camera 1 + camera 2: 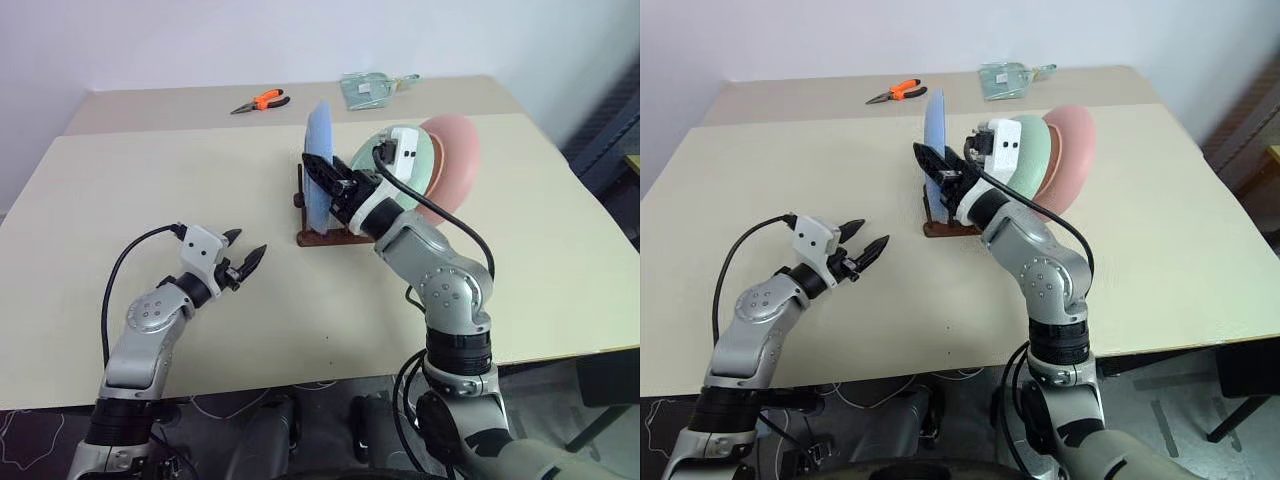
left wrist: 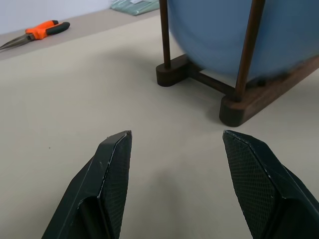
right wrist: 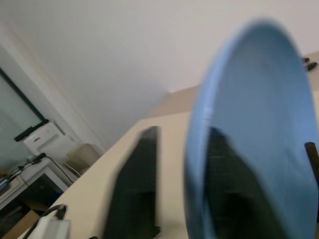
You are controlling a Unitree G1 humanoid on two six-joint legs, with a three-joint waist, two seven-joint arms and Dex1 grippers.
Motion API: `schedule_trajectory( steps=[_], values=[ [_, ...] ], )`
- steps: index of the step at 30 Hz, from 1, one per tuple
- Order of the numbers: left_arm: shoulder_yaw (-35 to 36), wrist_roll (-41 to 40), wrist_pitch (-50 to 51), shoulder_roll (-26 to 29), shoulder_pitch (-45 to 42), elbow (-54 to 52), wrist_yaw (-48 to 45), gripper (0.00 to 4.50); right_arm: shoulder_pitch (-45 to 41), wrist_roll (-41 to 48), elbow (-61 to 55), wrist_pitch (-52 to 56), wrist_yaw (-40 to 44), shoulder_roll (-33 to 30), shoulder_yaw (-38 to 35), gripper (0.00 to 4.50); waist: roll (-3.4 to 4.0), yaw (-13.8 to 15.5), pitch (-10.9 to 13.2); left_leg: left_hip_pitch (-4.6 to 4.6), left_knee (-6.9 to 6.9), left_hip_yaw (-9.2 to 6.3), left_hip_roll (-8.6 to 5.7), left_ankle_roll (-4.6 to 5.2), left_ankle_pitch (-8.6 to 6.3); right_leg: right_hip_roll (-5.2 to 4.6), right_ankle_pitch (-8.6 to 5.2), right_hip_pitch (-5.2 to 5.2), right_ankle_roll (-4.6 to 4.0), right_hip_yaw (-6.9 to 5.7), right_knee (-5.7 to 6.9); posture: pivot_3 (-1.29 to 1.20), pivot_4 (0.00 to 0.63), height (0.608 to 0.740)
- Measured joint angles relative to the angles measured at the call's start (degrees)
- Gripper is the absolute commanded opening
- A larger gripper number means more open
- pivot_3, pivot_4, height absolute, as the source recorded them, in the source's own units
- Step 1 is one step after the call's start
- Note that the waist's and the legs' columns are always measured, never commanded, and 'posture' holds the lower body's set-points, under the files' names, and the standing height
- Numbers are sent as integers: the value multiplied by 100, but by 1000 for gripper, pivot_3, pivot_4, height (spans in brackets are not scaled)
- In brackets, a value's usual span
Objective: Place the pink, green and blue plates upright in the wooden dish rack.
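Eye views: blue plate (image 1: 320, 165), green plate (image 1: 1032, 155) and pink plate (image 1: 452, 160) stand in the wooden dish rack (image 1: 325, 236) mid-table; task looks nearly done.

Left wrist view: left gripper (image 2: 177, 186) spread, empty.

Right wrist view: right gripper (image 3: 182, 184) straddles blue plate's rim, fingers parted, apparently releasing.

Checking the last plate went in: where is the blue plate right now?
The blue plate stands upright in the wooden dish rack at mid-table, at its left end beside the green plate, with the right end effector at its rim.

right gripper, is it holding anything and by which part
Nothing gripped: the right gripper has its jaws open astride the blue plate's rim, the plate upright in the wooden dish rack.
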Motion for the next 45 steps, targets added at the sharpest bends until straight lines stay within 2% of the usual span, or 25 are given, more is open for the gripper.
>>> schedule_trajectory(
  steps=[2,11,14,19,20,21,24,29,39,45],
  values=[
    [-12,4,1,-5,0,0,-9,2984,-132,-298,-1,-139,75,-217,172,4056,0,2,0,0,1,0,0,0,0,0,0,0,-1,0,0,0,150,719],
    [-89,7,1,-30,36,-7,-63,2984,-332,-1364,-466,-949,937,-1302,822,4056,1,4,1,-1,2,0,0,2,1,0,-1,18,0,-1,-1,0,150,719],
    [-130,8,0,-32,37,-12,-89,2984,-330,-1484,-699,-1083,1090,-1605,740,3311,1,17,1,-1,4,0,0,1,0,-1,-7,21,-11,-2,-4,0,150,719],
    [-271,-17,41,103,33,-211,-465,2984,376,-1458,-1240,-940,1650,-2994,14,712,1,143,1,-4,10,-2,0,18,-11,-6,-11,36,-17,-8,-42,0,150,719],
    [-337,-24,91,137,15,-281,-569,2984,612,-1427,-1365,-859,1809,-3270,-105,255,3,147,2,-7,8,-1,1,19,-12,-7,-11,42,-17,-8,-51,0,150,719],
    [-448,-52,123,135,-29,-359,-682,2984,927,-1367,-1580,-756,2020,-3607,-227,48,6,153,3,-13,8,-1,1,22,-14,-8,-11,42,-17,-8,-57,0,150,719],
    [-659,-109,206,66,-204,-449,-845,2984,1796,-1271,-2118,-603,2464,-4275,-384,48,9,153,3,-22,11,-1,3,32,-17,-9,-11,44,-17,-9,-73,0,150,719],
    [-870,-109,231,16,-370,-420,-1009,2984,2613,-1682,-2327,-595,2457,-4534,-344,48,11,122,3,-23,22,6,12,32,-17,-6,-11,44,-16,-8,-77,0,150,719],
    [-992,-252,480,67,-408,-477,-1371,2984,2268,-2977,-1380,-975,2049,-4461,453,48,12,152,4,-28,24,7,13,36,-16,-5,-11,43,-16,-11,-85,0,150,719],
    [-982,-338,617,257,-274,-744,-1465,2984,1905,-3223,-1080,-1291,2069,-4289,534,48,13,150,4,-28,23,7,13,43,-12,-4,-11,43,-16,-12,-85,0,150,719]
  ],
)
